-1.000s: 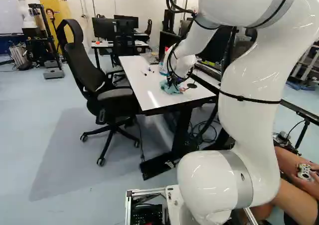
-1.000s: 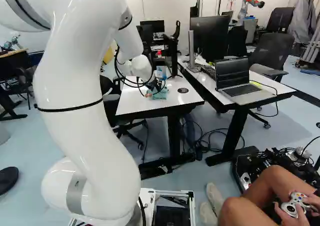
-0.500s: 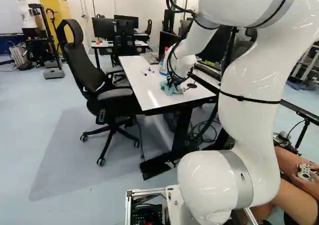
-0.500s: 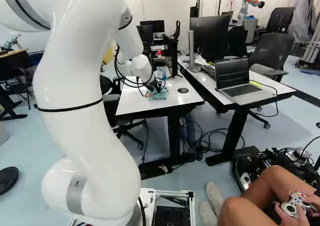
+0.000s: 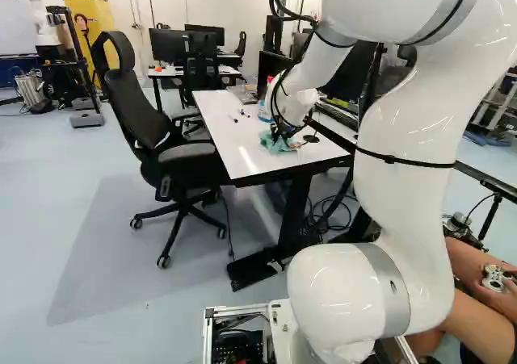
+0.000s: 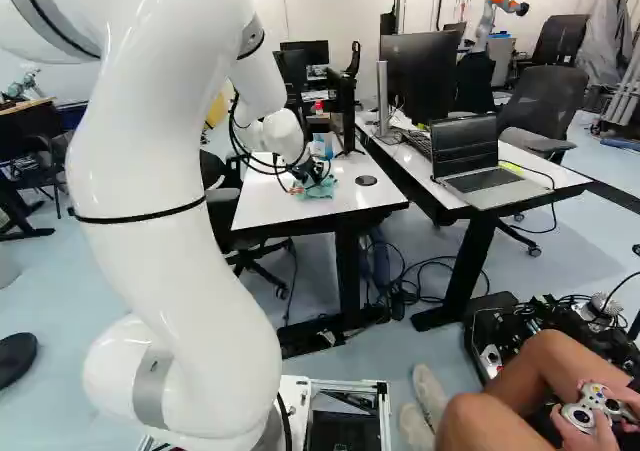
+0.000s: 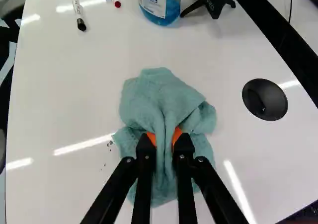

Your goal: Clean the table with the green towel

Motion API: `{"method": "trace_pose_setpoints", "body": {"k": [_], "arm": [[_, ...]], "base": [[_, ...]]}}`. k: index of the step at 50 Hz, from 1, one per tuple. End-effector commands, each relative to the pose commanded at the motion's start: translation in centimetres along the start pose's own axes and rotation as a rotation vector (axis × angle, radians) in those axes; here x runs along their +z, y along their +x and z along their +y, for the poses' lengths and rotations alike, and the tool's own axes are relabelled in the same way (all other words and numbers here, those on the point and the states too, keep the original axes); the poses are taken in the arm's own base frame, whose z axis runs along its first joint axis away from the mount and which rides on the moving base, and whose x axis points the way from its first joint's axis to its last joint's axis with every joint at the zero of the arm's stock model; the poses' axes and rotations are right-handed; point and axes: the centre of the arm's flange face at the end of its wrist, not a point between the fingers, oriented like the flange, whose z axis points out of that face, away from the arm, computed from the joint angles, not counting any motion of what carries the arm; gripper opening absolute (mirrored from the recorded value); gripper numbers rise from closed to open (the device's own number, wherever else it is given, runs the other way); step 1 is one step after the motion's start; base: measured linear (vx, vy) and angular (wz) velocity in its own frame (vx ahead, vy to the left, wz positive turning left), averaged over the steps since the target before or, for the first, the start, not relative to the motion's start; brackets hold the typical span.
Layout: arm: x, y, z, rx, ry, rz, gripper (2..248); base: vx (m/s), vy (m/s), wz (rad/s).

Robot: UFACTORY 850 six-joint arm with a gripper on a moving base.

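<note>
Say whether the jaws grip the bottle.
No, the jaws pinch a fold of the green towel, and the bottle stands apart, ahead of them.

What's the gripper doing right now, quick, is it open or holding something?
Gripper: closed on the green towel, a fold of it pinched between the orange pads, on the white table.

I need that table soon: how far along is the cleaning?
Not finished. The black two-finger gripper holds the bunched blue-green cloth towel on the glossy white tabletop. Most of the surface looks free of dirt, though whether it was wiped I cannot tell. Small dark specks lie beside the towel, so at least those look left to wipe.
</note>
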Motion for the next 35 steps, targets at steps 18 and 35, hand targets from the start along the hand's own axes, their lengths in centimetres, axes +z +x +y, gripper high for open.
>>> {"method": "trace_pose_setpoints", "body": {"k": [18,35], "arm": [[0.5,0.6,-0.5,-0.007,0.006,0.004,50],[1.8,1.9,-3.1,-0.041,0.034,0.014,50]], "base": [[0.0,0.0,0.0],[0.0,0.0,0.0]]}}
